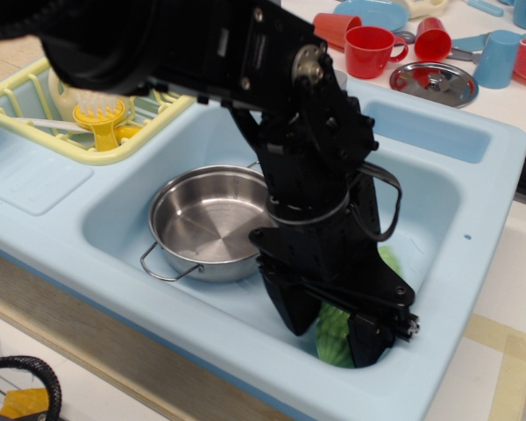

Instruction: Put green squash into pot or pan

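Observation.image view, recorded from largest item down. Light blue toy sink [438,189]: its basin holds the pot, the squash and the lower part of the arm. Black robot arm [307,167]: it reaches down from the upper left into the basin and ends in the gripper [331,331] at the near right corner. Two dark fingers [289,303] point downward, one on each side of the green squash [333,333], jaws spread about as wide as the vegetable. Whether the pads press on it cannot be told (the arm hides most of the squash, and only patches of green show between and behind the fingers). The squash lies on the sink floor directly under the gripper, outside the pot. Yellow dish rack [35,96]: up and to the left of the gripper, well apart, carrying a yellow brush [99,112]. Stainless-steel pot [206,224]: just left of the gripper, upright, nothing inside, one wire loop handle toward the near edge. Behind the gripper on the counter: a steel lid [434,83], three red cups [373,48] and a blue cup [497,57].
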`<move>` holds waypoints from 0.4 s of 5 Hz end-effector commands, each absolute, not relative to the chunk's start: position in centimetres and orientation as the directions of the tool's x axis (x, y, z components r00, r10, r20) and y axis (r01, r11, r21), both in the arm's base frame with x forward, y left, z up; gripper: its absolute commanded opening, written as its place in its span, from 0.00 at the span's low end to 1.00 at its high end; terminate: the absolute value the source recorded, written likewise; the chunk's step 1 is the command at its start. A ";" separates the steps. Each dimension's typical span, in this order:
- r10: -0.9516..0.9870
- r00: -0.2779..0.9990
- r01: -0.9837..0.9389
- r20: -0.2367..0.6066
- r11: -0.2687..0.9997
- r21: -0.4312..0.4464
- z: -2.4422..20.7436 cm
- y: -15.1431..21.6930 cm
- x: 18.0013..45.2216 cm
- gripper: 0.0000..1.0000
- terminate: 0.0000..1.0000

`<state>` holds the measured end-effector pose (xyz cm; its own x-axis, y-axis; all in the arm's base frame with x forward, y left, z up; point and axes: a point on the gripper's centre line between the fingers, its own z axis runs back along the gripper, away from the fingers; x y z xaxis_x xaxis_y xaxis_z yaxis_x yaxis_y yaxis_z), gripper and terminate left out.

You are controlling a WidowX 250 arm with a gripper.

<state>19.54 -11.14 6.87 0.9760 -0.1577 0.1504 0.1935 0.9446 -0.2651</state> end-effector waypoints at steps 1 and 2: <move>-0.142 0.976 0.181 0.166 0.951 -0.251 6.8 -11.6 19.9 0.00 0.00; -0.137 0.975 0.171 0.173 0.965 -0.201 8.4 -11.3 20.0 0.00 0.00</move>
<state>19.53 -10.48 9.21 0.9799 -0.1308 0.1504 0.1512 0.9794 -0.1337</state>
